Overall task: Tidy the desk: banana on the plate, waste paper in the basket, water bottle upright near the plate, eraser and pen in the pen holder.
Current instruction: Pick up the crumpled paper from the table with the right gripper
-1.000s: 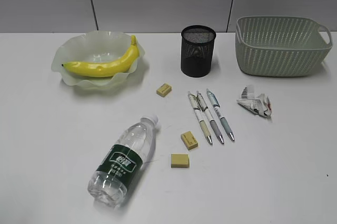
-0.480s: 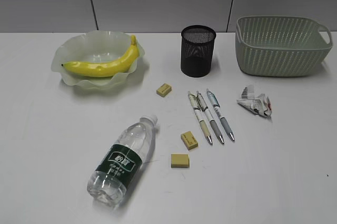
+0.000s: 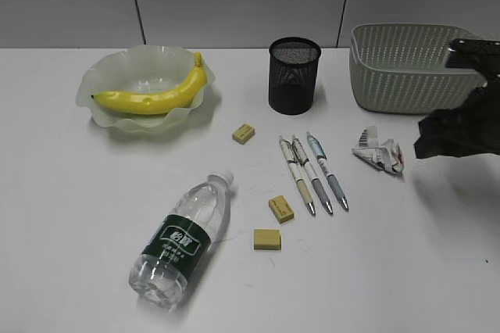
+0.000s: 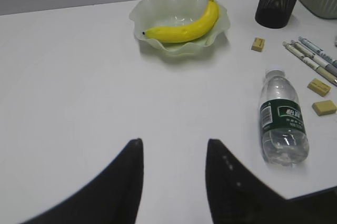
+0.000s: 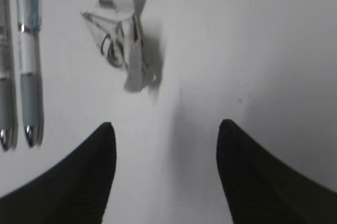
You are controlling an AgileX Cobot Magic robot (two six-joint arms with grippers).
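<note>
The banana point(image 3: 156, 94) lies in the pale-green plate point(image 3: 101, 87) at the back left. On its side in front lies the water bottle point(image 3: 183, 235). Three yellow erasers point(image 3: 244, 133) point(image 3: 281, 209) point(image 3: 266, 238) and three pens point(image 3: 312, 173) lie mid-desk, in front of the black mesh pen holder point(image 3: 294, 75). The waste paper point(image 3: 379, 152) sits on the desk in front of the basket point(image 3: 406, 67). My right gripper point(image 5: 166, 126) is open just short of the waste paper point(image 5: 124, 50). My left gripper point(image 4: 174, 142) is open over bare desk, with the bottle point(image 4: 283, 121) to its right.
My right arm point(image 3: 461, 130) comes in from the right edge, partly covering the basket's right end. The white desk point(image 3: 70, 192) is bare at the front left. A grey panelled wall runs behind the desk.
My right arm has come into the exterior view from the right and now hangs just right of the waste paper. Nothing on the desk has moved.
</note>
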